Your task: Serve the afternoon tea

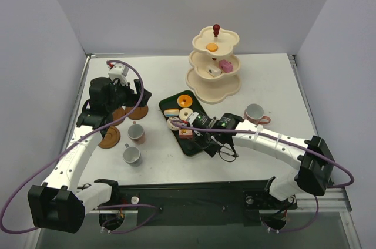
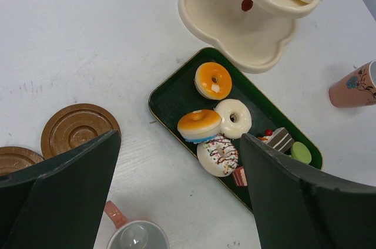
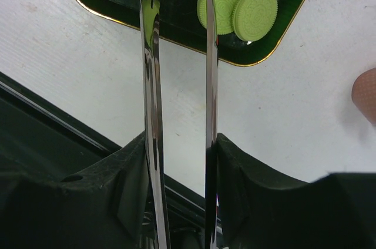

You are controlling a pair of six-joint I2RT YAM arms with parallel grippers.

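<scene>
Right gripper [image 3: 179, 155] pinches the tongs [image 3: 151, 114], tips over the tray [image 3: 176, 8] beside two green macarons [image 3: 235, 11]; squeeze gently, centring one macaron between the blades, before lifting toward the tiered stand [image 1: 229, 89].

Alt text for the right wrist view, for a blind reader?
The right gripper clamps metal tongs, whose two blades reach over the corner of a green tray holding two green macarons. White table surrounds it.

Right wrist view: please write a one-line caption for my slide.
The right fingers grip metal tongs whose blades reach over the dark green tray beside two green macarons.
</scene>
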